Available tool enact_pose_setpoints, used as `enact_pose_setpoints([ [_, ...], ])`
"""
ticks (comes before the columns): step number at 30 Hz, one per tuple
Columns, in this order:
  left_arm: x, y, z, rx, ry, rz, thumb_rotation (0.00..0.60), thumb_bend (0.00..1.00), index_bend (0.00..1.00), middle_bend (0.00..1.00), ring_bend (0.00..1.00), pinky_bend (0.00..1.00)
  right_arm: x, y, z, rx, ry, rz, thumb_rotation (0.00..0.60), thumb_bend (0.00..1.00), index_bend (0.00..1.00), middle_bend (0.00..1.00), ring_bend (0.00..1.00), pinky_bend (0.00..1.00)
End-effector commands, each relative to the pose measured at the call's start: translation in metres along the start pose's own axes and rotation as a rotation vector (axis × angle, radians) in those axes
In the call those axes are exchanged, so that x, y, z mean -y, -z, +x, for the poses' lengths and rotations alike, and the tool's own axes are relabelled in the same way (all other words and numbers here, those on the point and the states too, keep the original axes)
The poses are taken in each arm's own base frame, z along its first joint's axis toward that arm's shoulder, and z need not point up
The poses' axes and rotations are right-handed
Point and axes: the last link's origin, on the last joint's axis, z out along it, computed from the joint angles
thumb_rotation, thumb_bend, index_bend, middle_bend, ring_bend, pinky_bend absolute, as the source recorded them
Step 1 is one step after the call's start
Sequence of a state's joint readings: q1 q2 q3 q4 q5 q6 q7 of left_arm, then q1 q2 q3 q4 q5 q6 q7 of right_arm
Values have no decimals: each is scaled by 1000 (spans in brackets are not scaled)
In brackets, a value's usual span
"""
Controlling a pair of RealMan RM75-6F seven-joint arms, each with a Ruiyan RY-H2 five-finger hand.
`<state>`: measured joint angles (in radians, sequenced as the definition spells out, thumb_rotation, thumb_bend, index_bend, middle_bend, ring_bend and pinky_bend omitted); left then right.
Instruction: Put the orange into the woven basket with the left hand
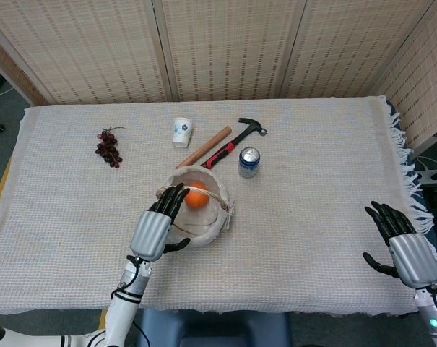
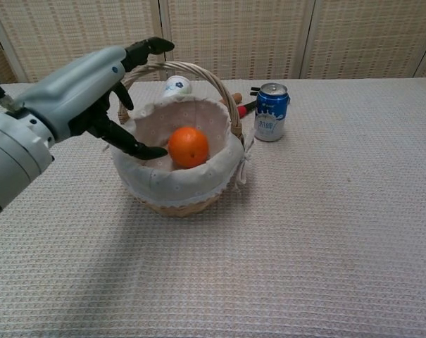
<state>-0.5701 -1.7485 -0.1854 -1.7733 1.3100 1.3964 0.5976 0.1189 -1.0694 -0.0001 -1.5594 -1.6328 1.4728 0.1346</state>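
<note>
The robot's left hand hovers over the near-left rim of the woven basket, fingers spread apart and holding nothing; its thumb reaches toward the basket's inside. Just beyond the fingertips, the orange sits inside the basket on its pale cloth lining, apart from the hand. The basket's arched handle rises just past the fingers.

Beyond the basket from the hand lie a white paper cup on its side, a wooden stick and a hammer with a red and black grip, all close together. To the right of these stands a blue and silver can, upright, near the basket but not touching it. Further left of the hand, well apart, a bunch of dark grapes lies alone.

Everything rests on a table covered in a pale woven cloth, which has a fringe along its right edge. Behind the table stand folding screens of woven reed panels.

The right hand is far off at the table's near-right corner, fingers spread and holding nothing. Between the two hands stretches a broad area of bare cloth, and more lies along the near edge
</note>
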Motion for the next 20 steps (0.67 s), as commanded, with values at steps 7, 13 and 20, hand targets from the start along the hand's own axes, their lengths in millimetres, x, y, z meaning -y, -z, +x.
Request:
enact_pose_setpoints([
  [7, 78, 43, 19, 188, -299, 81, 600, 303, 0, 0, 47, 347, 2, -2, -4, 26, 9, 8, 600, 159, 0, 0, 0, 112],
  [13, 136, 80, 31, 287, -489, 140, 600, 322, 0, 0, 47, 332, 5, -2, -8, 42, 27, 5, 600, 159, 0, 0, 0, 112],
  [20, 167, 114, 38, 290, -490, 200, 600, 326, 0, 0, 46, 314, 6, -2, -10, 40, 29, 2, 600, 159, 0, 0, 0, 113],
])
